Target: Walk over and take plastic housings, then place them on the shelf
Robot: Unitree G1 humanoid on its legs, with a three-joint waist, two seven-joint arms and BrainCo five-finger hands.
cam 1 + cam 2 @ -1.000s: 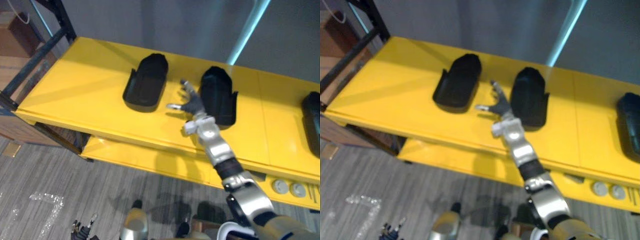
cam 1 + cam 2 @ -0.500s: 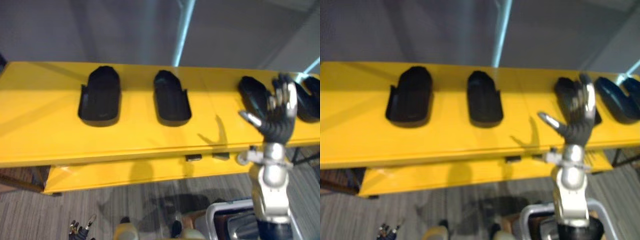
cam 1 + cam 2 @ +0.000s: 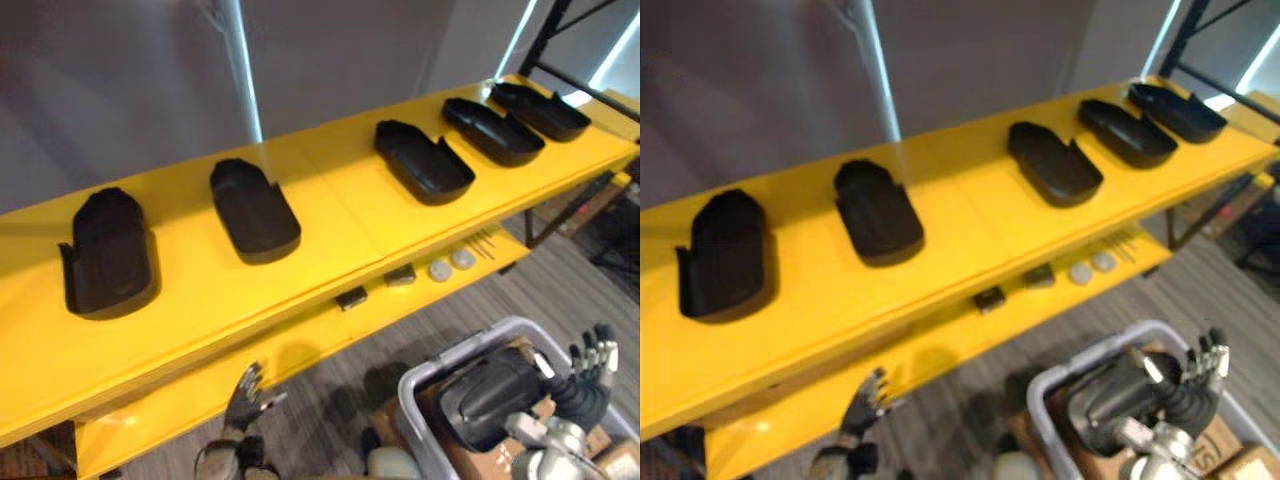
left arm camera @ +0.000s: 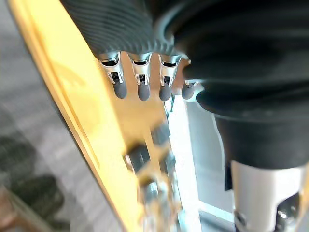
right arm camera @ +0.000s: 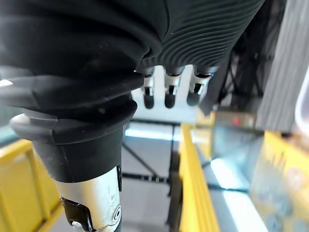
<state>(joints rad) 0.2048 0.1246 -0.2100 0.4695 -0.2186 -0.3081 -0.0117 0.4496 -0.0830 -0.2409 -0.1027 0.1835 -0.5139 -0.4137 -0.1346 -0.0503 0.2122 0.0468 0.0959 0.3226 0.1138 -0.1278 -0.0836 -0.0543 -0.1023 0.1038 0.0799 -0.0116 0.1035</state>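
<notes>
Where the left eye view looks down, right hand (image 3: pixel 587 380) sits low at near right, fingers straight and upright, nothing in them: open. Just to its left is a grey bin (image 3: pixel 468 346) with one binned housing (image 3: pixel 488 396) lying inside, black; whether hand and housing touch, cannot tell. Left hand (image 3: pixel 246 392) is low at centre-left, fingers spread, thumb out, empty. Well beyond both hands' fingertips the yellow shelf (image 3: pixel 335 215) carries five black plastic housings in a row, each apart from the next. The first housing (image 3: pixel 107 256) lies beyond and left of the left hand and the second housing (image 3: pixel 256 210) straight beyond it. The third housing (image 3: pixel 423 160), fourth housing (image 3: pixel 493 130) and fifth housing (image 3: pixel 541 108) lie far beyond the right hand. A lower tier (image 3: pixel 170 425) is just ahead of the left hand; on it, between the two hands' lines, are two small dark blocks (image 3: pixel 351 297) and two grey discs (image 3: pixel 450 265). Right eye view: the right hand's fingertips stand just beside the bin's rim, and the left hand's fingers fan toward the lower tier. Left wrist view: left fingers (image 4: pixel 140 87) are in a straight row, holding nothing; past them is the shelf's yellow edge and small blurred items. Right wrist view: right fingers (image 5: pixel 168 96) are straight, nothing held; past them are blurred yellow rails (image 5: pixel 190 164).
</notes>
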